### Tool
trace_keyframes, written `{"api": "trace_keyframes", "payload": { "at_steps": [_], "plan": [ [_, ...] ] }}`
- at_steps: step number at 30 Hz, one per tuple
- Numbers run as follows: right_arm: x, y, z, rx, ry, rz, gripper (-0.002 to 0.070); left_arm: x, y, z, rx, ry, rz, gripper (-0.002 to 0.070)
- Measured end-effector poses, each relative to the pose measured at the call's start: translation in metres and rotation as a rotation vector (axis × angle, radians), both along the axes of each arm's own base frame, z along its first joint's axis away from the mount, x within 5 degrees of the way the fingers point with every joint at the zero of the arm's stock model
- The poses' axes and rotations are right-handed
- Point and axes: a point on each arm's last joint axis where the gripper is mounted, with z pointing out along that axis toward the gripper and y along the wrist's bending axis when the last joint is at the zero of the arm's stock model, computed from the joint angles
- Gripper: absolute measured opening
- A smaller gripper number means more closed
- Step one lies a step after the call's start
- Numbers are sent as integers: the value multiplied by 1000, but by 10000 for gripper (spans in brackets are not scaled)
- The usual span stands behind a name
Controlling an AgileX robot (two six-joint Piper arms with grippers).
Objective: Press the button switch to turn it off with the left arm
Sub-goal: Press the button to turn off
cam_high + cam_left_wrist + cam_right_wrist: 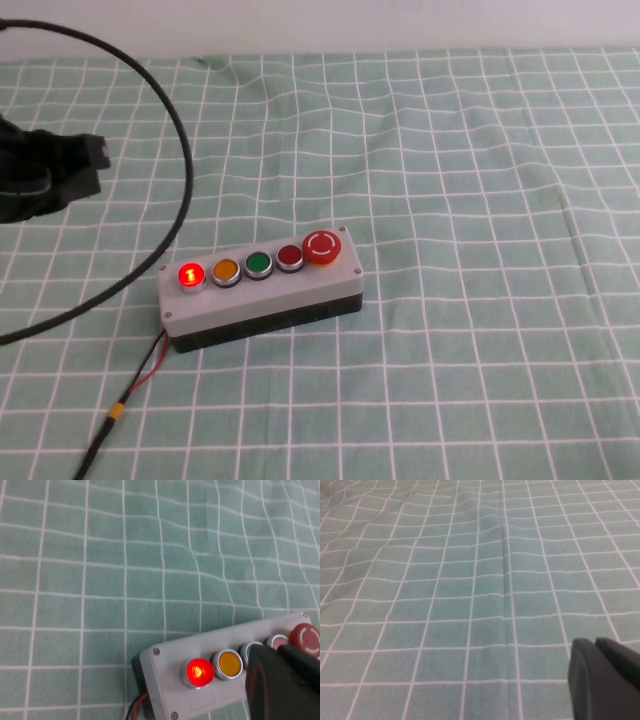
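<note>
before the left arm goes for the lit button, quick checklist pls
1. Button lit, so not yet off: ok.
2. Path above button free of fingers and cable: ok.
3. Left gripper over button: not ok, it sits back-left of the box, apart from it.
4. Left gripper shut for pressing: ok.
5. Right gripper away from box, over bare cloth: ok.
6. Wire away from the button: ok.

Looks like a robot test lab: bench (480, 180) under a green checked cloth (450, 380), grey box of buttons (262, 290) with wires (140, 385), plain pale wall (400, 22) behind.
</note>
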Motion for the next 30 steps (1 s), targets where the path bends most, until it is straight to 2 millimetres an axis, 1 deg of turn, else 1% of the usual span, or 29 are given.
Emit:
{"api": "trace_keyframes", "payload": {
  "at_steps": [6, 10, 14, 17, 19, 25, 30],
  "plan": [
    [0, 0, 0, 0, 0, 0, -16, 14, -19, -21, 51, 104, -83, -3],
    [0, 0, 0, 0, 0, 0, -16, 28, -29, -25, 132, 191, -108, -3],
    [0, 0, 0, 0, 0, 0, -16, 43, -35, -23, 219, 273, -112, -3],
    [0, 0, 0, 0, 0, 0, -16, 54, -43, -22, 240, 297, -125, -3],
    [0, 0, 0, 0, 0, 0, -16, 59, -51, -25, 251, 313, -146, -3],
    [0, 0, 0, 0, 0, 0, -16, 70, -68, -51, 274, 408, -180, -3],
    [0, 0, 0, 0, 0, 0, -16, 80, -70, -74, 306, 471, -180, -3]
  ]
}}
